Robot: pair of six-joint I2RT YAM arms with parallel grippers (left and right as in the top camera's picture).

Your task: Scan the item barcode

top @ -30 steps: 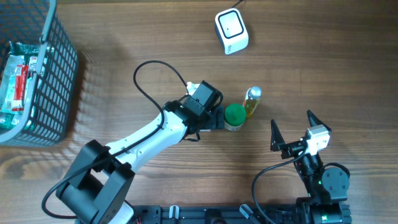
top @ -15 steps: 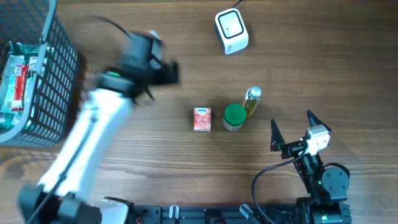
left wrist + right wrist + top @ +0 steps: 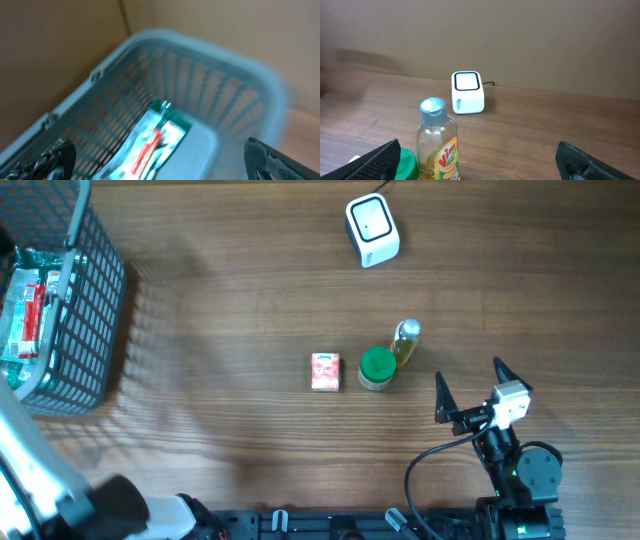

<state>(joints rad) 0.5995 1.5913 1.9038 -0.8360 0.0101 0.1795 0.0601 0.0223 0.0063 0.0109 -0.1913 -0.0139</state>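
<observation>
Hangs with left gripper (image 3: 157,152) spread empty above the basket (image 3: 200,47) at far left, seemingly to fetch the red-and-green packet (image 3: 155,144) lying inside for the far scanner (image 3: 372,230); holds right gripper (image 3: 470,383) agape, idle, near right.

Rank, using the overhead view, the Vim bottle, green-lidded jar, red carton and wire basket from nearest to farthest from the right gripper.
Measured from the right gripper:
1. Vim bottle, just ahead and to its left.
2. green-lidded jar, beside the bottle, further left.
3. red carton, table centre.
4. wire basket, far left edge.
</observation>
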